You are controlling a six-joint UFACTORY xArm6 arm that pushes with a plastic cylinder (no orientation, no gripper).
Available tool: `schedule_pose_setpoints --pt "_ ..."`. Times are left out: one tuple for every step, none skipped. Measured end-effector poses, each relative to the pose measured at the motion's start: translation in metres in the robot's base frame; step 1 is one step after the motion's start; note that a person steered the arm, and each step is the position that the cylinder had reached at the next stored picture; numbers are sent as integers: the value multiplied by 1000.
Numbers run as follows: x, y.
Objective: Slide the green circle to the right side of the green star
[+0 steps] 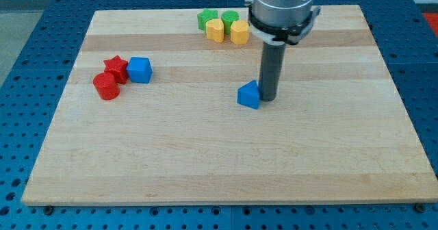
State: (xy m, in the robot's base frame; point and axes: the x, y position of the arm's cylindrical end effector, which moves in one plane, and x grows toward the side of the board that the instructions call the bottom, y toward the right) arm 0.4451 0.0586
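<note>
Two green blocks sit near the view's top edge of the wooden board [205, 161]. The left green block [205, 17] looks like the star, with jagged edges. The right green block [230, 18] looks rounder, like the circle. They are close together, with the rounder one on the star's right. My tip [267, 98] rests on the board well below them, touching the right side of a blue triangular block [249, 95]. The rod rises from there to the arm's grey body [282, 7], which hides the board just right of the green blocks.
Two yellow blocks [215, 31] [239, 32] sit right below the green ones, touching them. At the view's left a red star [116, 67], a red circle [107, 86] and a blue cube [139, 70] are clustered together.
</note>
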Motion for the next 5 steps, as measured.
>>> schedule_pose_setpoints --pt "4 -26" --pt "4 -56" --pt "8 -81" --pt "15 -105" --pt "17 -128"
